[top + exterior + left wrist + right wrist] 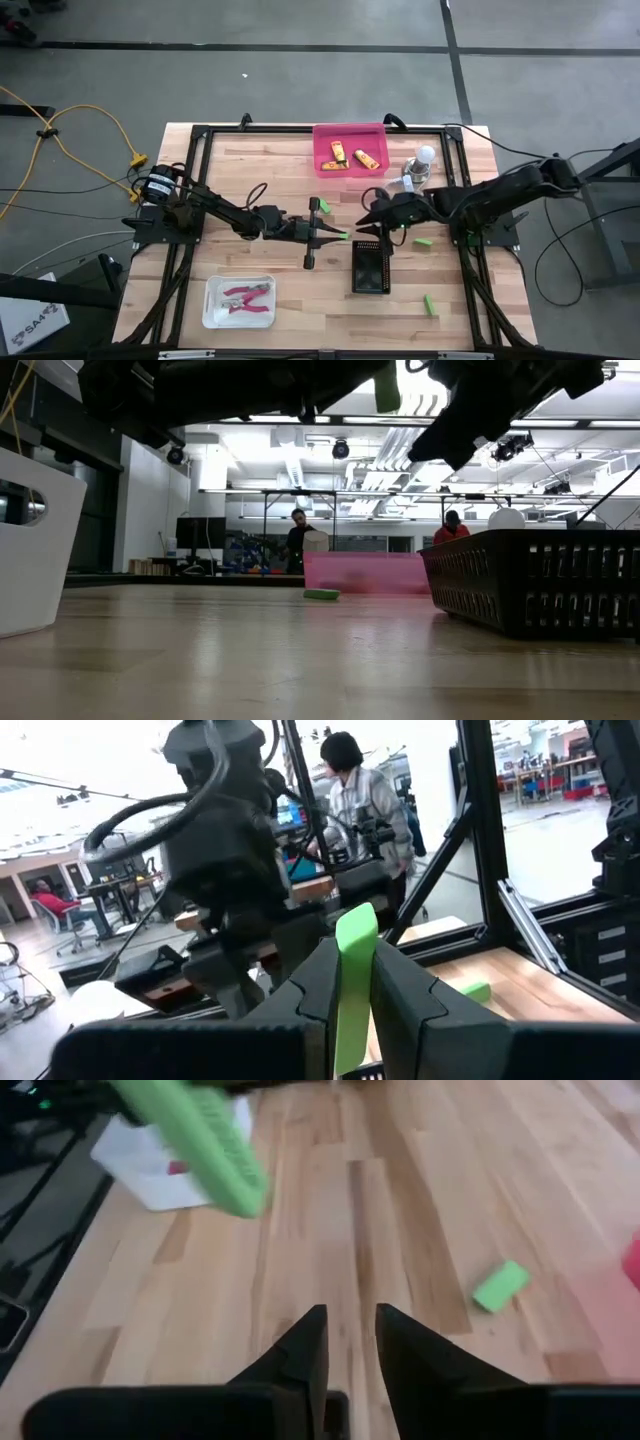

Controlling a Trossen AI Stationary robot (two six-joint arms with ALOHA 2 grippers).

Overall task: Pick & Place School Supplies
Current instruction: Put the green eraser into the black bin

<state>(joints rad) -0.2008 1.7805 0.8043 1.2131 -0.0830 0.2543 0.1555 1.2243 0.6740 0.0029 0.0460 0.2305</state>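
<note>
While overhead blurs it, left gripper point(355, 1010) clamps green block point(352, 982).

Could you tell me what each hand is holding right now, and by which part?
The left hand grips a green block by its upper part, the lower end hanging free. The right hand holds nothing.

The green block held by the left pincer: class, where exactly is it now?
In the high view the green block sits clamped in the left pincer near table centre, just left of the black basket, facing the right pincer.
</note>
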